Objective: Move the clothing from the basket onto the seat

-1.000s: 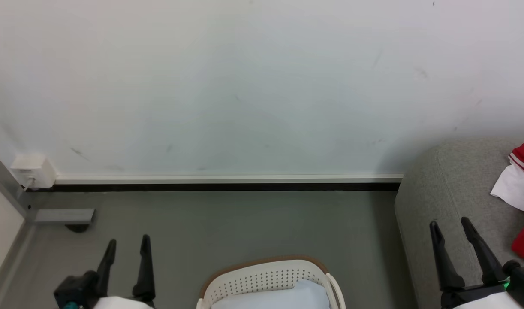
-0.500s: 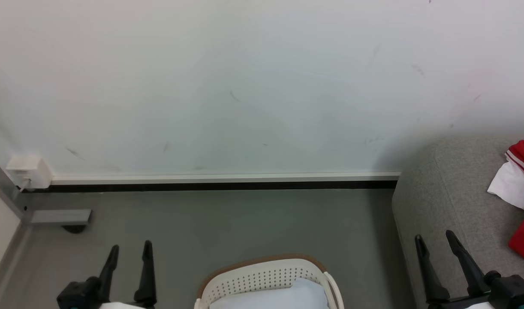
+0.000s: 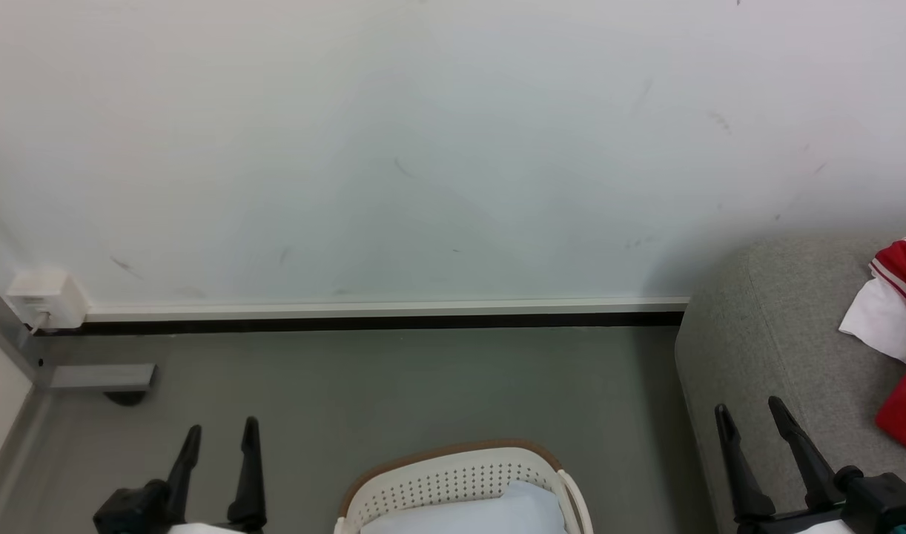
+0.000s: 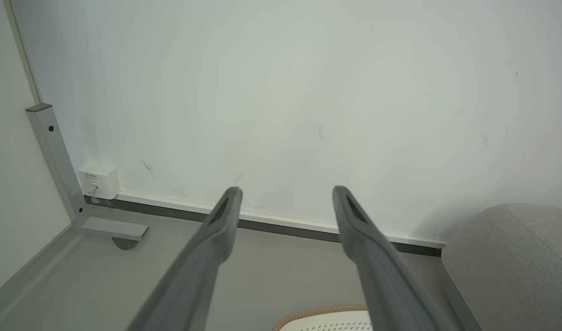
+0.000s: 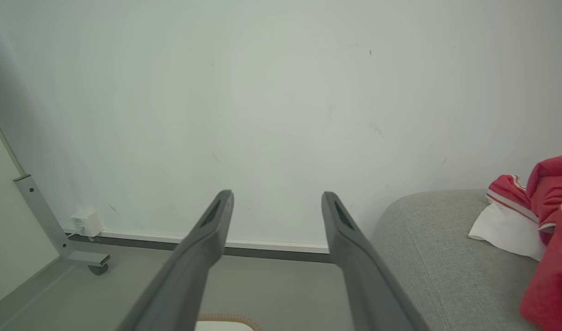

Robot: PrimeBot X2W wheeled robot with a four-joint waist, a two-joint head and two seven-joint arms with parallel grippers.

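The white holed basket (image 3: 453, 480) with its tan rim stands on the floor at the bottom middle of the head view; a pale blue fabric (image 3: 497, 508) lies inside it. Red and white clothing (image 3: 894, 319) lies on the grey seat (image 3: 779, 326) at the right edge. My left gripper (image 3: 222, 428) is open and empty over the floor, left of the basket. My right gripper (image 3: 748, 406) is open and empty over the seat's near-left corner, left of the clothing. The right wrist view shows the clothing (image 5: 545, 207) on the seat (image 5: 437, 262).
A white wall with a dark skirting (image 3: 364, 322) runs behind the grey floor. A white socket box (image 3: 45, 297) and a grey metal frame foot (image 3: 101, 377) sit at the far left. Bare floor lies between the basket and the wall.
The right gripper has dropped back and to the left, away from the clothing. The left gripper has sunk slightly. The head view has shifted a little. Both grippers stay open.
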